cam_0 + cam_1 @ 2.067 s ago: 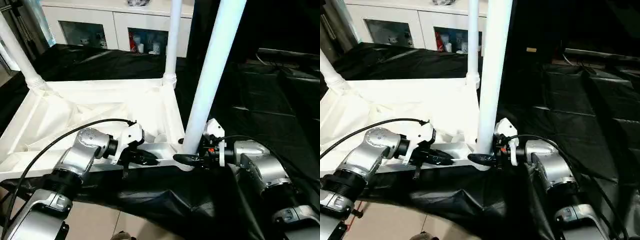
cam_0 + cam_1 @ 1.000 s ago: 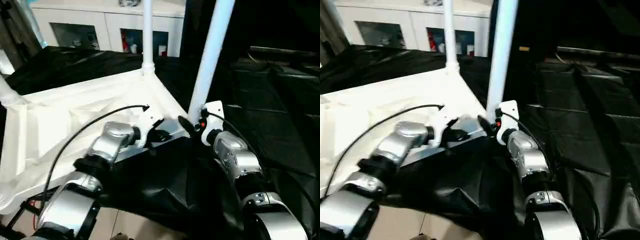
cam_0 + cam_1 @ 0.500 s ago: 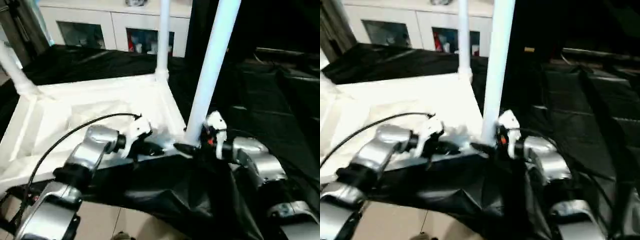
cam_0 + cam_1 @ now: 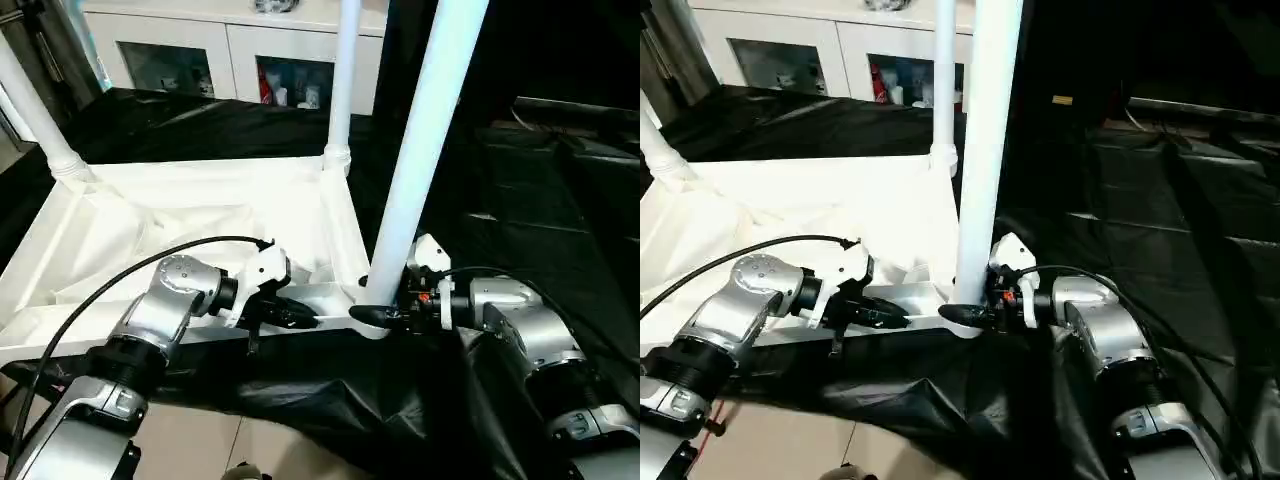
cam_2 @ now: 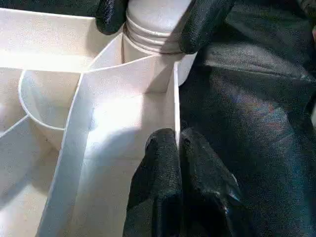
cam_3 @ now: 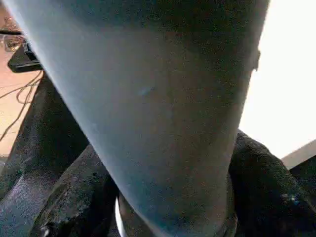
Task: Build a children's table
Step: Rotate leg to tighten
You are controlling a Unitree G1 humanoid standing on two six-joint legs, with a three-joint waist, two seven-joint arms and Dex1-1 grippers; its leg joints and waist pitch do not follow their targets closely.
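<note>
My left forearm reaches forward and inward across the near edge of the upturned table top, wrist bent toward the centre. My left gripper lies level along the near rim; in the left wrist view its two fingers are pressed together on the thin rim wall, one on each side, so it is closed on the table top's edge.

My right forearm comes in from the right side, also level, pointing inward at the near right corner. My right gripper sits at the foot of the near right leg, one finger on either side of the leg's base where it enters the corner socket. The fingers lie against the leg base, so I read the gripper as clasping the leg.

The table top rests underside up on a black cloth, ribs showing. Three legs stand upright in its sockets: the near right leg, the far right leg and the far left leg.

Behind the table stands a white cabinet with glass doors. A black cable arcs over my left forearm. Loose folds of the cloth hang below the near rim, between my two arms.
</note>
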